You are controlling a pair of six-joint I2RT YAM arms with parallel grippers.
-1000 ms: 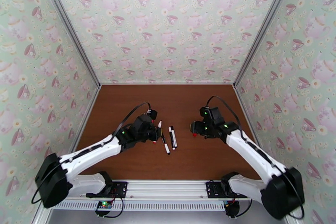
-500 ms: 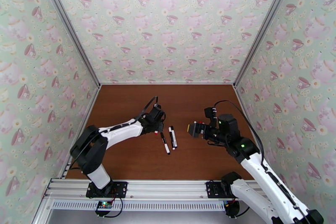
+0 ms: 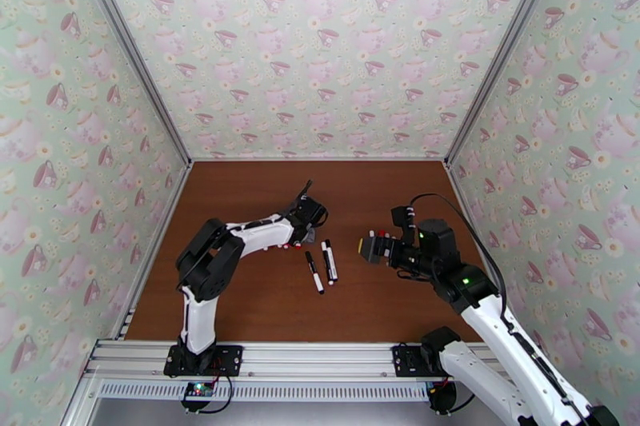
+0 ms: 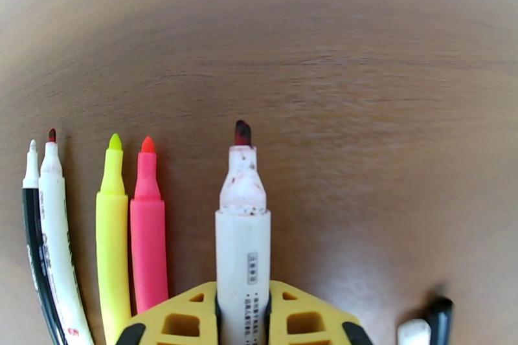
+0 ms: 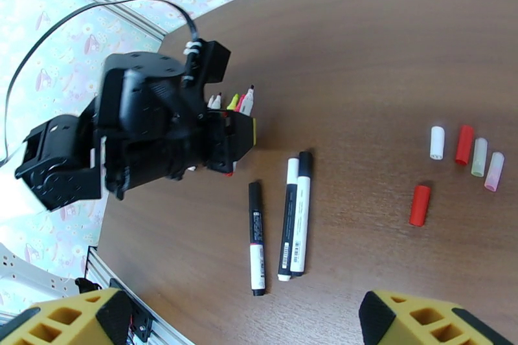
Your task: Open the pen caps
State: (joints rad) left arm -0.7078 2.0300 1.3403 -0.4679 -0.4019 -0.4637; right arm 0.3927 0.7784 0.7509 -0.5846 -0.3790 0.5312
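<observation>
While pinching one white pen (image 4: pixel 243 236), dark-red nib bared, in the left gripper (image 4: pixel 243 317), lying beside that pen: four uncapped pens (image 4: pixel 147 230), black, white, yellow, pink. Resting near it, three capped black-and-white pens (image 5: pixel 299 210); farther off, five caps (image 5: pixel 463 144), two red. Spreading the right gripper (image 5: pixel 252 320) wide, gripping nothing.

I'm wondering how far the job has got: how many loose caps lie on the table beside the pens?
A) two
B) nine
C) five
C: five loose caps lie on the table: four in a row, white, red, pale yellow and pink, plus another red one set apart.
</observation>
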